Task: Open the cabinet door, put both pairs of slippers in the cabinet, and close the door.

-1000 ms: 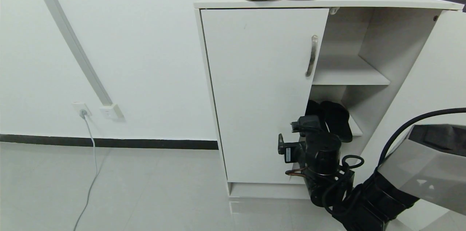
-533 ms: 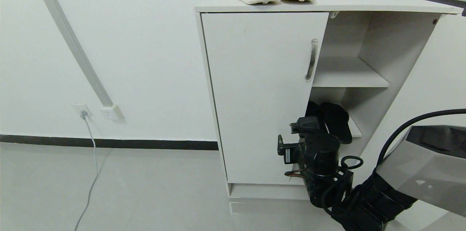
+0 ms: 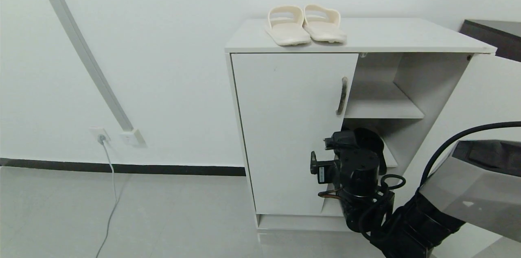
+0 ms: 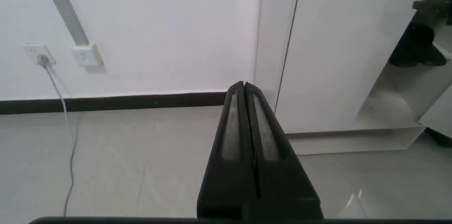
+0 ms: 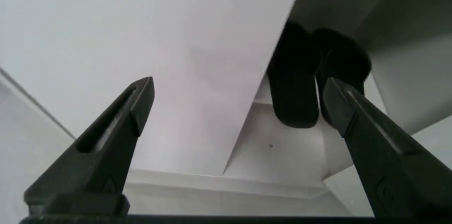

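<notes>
Head view: I'd call this about halfway done. The cabinet (image 3: pixel 407 34) has its right door (image 3: pixel 476 103) swung open at the right of the frame. The black slippers (image 5: pixel 296 83) sit inside on the lower shelf (image 3: pixel 391 160), and the beige slippers (image 3: pixel 305 26) are up on top, upper middle. That leaves getting the beige pair in and shutting the door. The right end effector (image 5: pixel 236 97) hangs just in front of the black pair, spread wide and holding nothing. The left end effector (image 4: pixel 244 93) is pressed closed and empty. Room-wise it's a grey tiled floor (image 3: pixel 163 217), a white wall (image 3: pixel 163 46) and a socket (image 3: pixel 99 132) at middle left.
</notes>
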Controlling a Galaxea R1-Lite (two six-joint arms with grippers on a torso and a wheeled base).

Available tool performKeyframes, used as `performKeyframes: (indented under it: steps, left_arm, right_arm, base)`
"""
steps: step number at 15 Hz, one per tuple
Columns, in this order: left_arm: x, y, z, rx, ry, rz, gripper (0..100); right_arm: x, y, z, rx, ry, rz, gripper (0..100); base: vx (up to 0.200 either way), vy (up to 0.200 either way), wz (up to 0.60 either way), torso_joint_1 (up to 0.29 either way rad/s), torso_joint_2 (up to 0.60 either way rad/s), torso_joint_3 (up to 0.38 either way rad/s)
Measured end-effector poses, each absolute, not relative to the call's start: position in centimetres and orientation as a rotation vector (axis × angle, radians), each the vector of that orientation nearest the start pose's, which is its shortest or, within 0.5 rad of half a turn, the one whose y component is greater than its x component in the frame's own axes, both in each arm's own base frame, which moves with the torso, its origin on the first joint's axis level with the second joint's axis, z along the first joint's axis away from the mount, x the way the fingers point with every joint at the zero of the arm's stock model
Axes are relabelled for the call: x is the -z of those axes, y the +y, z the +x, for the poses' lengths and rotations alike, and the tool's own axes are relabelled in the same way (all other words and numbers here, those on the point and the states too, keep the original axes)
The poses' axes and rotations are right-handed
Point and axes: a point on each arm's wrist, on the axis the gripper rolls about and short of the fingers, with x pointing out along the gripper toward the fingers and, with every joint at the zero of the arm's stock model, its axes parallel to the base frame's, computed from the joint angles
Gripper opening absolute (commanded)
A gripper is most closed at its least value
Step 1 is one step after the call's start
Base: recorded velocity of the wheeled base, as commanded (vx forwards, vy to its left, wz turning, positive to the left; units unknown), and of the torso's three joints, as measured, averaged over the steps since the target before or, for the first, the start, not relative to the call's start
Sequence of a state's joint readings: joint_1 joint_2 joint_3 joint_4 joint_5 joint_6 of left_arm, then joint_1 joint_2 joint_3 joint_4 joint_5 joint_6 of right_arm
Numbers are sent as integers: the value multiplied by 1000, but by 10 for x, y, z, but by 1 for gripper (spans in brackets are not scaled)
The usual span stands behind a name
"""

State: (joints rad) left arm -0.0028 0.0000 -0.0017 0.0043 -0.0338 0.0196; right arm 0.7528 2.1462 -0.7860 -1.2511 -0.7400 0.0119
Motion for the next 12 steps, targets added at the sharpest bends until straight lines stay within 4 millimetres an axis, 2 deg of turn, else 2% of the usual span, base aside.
performKeyframes:
  steps: [5, 12]
  left_arm:
    - [-76, -1, -23, 37, 2, 20, 0]
    - [-75, -1, -23, 37, 3, 19, 0]
  right_arm:
    - [-87, 242, 280, -14, 78, -68, 100]
    - [-86, 244, 278, -22, 80, -71, 100]
  base:
    - [0, 0, 0, 135, -469, -331]
    - [0, 0, 0, 186, -498, -318]
